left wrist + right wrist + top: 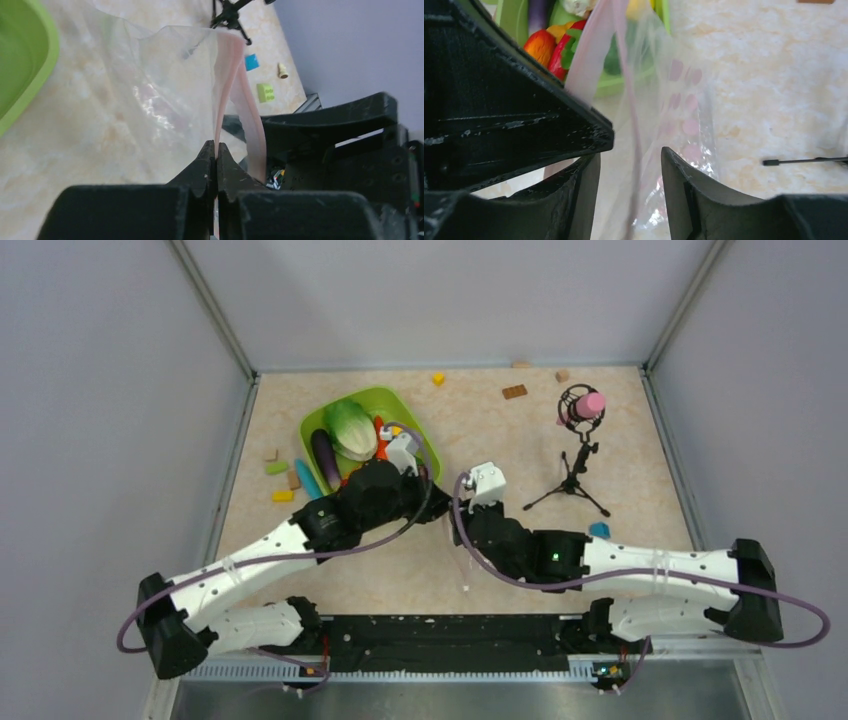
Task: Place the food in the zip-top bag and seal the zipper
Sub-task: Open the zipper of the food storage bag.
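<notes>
The clear zip-top bag hangs between my two grippers, its pinkish zipper standing on edge. My left gripper is shut on the zipper strip. My right gripper is open, with the strip running loose between its fingers. The food lies in the lime-green tray: pale green cabbage, purple eggplant, an orange carrot and a red chilli. In the top view both grippers meet just below the tray, left gripper and right gripper.
A small black tripod with a pink-topped head stands at the right. Loose blocks lie left of the tray, along the back and near my right arm. Grey walls enclose the table.
</notes>
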`<state>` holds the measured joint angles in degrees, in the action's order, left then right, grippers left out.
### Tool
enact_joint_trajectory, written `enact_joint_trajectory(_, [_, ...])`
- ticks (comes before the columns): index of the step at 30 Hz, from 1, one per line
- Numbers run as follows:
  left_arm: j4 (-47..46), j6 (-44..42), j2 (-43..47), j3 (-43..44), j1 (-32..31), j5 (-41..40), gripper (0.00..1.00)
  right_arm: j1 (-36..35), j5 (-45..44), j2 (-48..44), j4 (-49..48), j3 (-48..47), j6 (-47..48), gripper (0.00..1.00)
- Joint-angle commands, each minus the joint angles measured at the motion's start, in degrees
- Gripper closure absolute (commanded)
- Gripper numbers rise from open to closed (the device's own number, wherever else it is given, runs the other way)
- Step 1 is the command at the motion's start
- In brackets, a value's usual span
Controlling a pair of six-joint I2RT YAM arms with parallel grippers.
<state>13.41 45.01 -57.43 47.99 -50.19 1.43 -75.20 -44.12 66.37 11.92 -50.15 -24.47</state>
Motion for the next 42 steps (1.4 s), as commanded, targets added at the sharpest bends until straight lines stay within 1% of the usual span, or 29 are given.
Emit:
enact_joint_trajectory(1, [-0.8,-3.5,-8.2,10.2,-3.5,-5.5,1.00,0.5,-6.0,-5.5,5.0,-0.7,-3.2,0.49])
enact_joint_trajectory(3, [-0.4,-3.4,-10.4,12.3,-3.6,-5.4,1.00,0.6,-6.8,-6.8,7.9,-0.9,-5.0,0.47])
enact_joint_trajectory(6, [-0.2,-4.7,-11.1,14.3,-3.8,-6.5,1.00,0.6,-9.9,-7.7,14.7,-1.9,-9.7,0.47])
enact_joint_trajectory(7, [-0.2,-5.5,-11.0,14.8,-3.9,-7.0,1.00,0.5,-11.1,-8.0,17.0,-2.6,-10.9,0.48])
enact_joint_trajectory(9, [0.2,-7.5,-10.2,15.9,-3.9,-8.4,1.00,0.5,-13.2,-8.7,19.8,-3.5,-12.1,0.63])
enact_joint_trajectory(10, [0.5,-8.7,-9.7,16.3,-3.9,-8.6,1.00,0.6,-14.2,-9.4,20.2,-3.5,-12.1,0.69])
enact_joint_trajectory(13, [2.2,-11.7,-8.3,18.2,-3.9,-8.6,1.00,0.6,-17.6,-11.4,20.2,-3.2,-11.7,0.81])
enact_joint_trajectory(16, [4.0,-13.9,-6.9,19.3,-3.9,-11.4,1.00,0.9,-18.4,-14.2,20.3,-3.6,-10.9,0.87])
enact_joint_trajectory(17, [4.1,-14.5,-6.4,19.0,-3.9,-12.6,1.00,1.0,-18.7,-15.1,20.7,-3.7,-10.8,0.90])
enact_joint_trajectory(18, [3.7,-15.0,-5.9,18.5,-3.9,-13.6,1.00,1.1,-19.4,-16.0,21.1,-3.7,-10.7,1.00])
enact_joint_trajectory(21, [2.6,-16.0,-5.4,16.0,-3.9,-17.1,1.00,2.0,-22.2,-19.4,23.3,-2.6,-11.9,1.00])
enact_joint_trajectory(24, [4.3,-15.0,-6.2,14.1,-3.8,-23.2,1.00,3.5,-22.5,-22.8,25.7,-1.8,-13.3,1.00])
enact_joint_trajectory(26, [4.4,-14.7,-6.9,12.3,-3.5,-25.5,0.98,3.8,-22.0,-24.5,25.8,-1.2,-13.2,1.00])
enact_joint_trajectory(28, [3.6,-14.1,-8.2,11.0,-2.2,-25.3,0.93,4.0,-21.1,-24.6,25.8,-1.1,-12.7,1.00])
enact_joint_trajectory(29, [3.2,-13.6,-9.2,10.5,-1.2,-24.0,0.88,4.0,-20.8,-24.0,25.2,-1.0,-11.7,1.00])
enact_joint_trajectory(33, [-0.4,-13.5,-14.3,10.8,2.9,-13.9,0.64,4.2,-18.7,-17.6,21.3,-1.5,-8.2,1.00])
enact_joint_trajectory(36, [-0.6,-13.5,-17.4,12.7,4.3,-6.6,0.56,4.7,-17.4,-11.4,20.1,-3.3,-8.9,1.00])
enact_joint_trajectory(38, [-0.2,-14.2,-17.5,13.4,4.3,-2.7,0.47,5.6,-16.7,-7.4,20.0,-4.5,-10.4,1.00])
enact_joint_trajectory(41, [-0.8,-15.5,-14.3,12.4,4.2,3.1,0.28,6.9,-15.0,-3.0,19.7,-5.7,-12.6,1.00])
enact_joint_trajectory(42, [-1.4,-15.9,-12.7,11.4,4.2,4.6,0.23,7.7,-14.4,-1.9,19.1,-6.0,-12.9,1.00])
